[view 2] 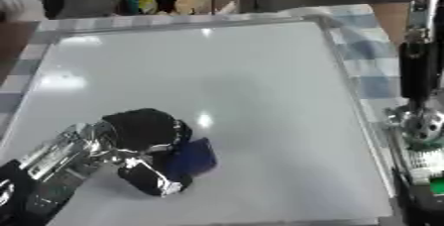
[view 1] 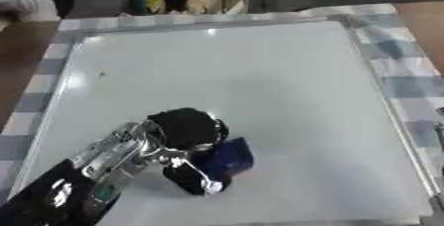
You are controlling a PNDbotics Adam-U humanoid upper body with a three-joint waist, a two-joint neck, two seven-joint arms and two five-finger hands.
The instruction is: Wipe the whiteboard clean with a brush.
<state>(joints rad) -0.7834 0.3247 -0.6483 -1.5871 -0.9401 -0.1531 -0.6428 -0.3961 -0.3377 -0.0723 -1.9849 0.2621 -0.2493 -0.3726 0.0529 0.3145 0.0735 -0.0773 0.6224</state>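
A large whiteboard (view 1: 260, 86) with a metal frame lies flat and fills most of both views; a tiny dark mark (view 1: 101, 75) shows near its left side. My left hand (view 1: 187, 133) rests on the board's lower left, fingers and thumb curled round a dark blue brush (view 1: 230, 156) that presses against the surface. My right arm (view 2: 420, 86) stands along the right edge in the right eye view, beyond the board's frame; its hand shows in part, pointing up.
A blue and white checked cloth (view 1: 408, 66) lies under the board. Brown table (view 1: 17, 56) shows at the left. Boxes and coloured objects (view 1: 187, 2) stand past the far edge.
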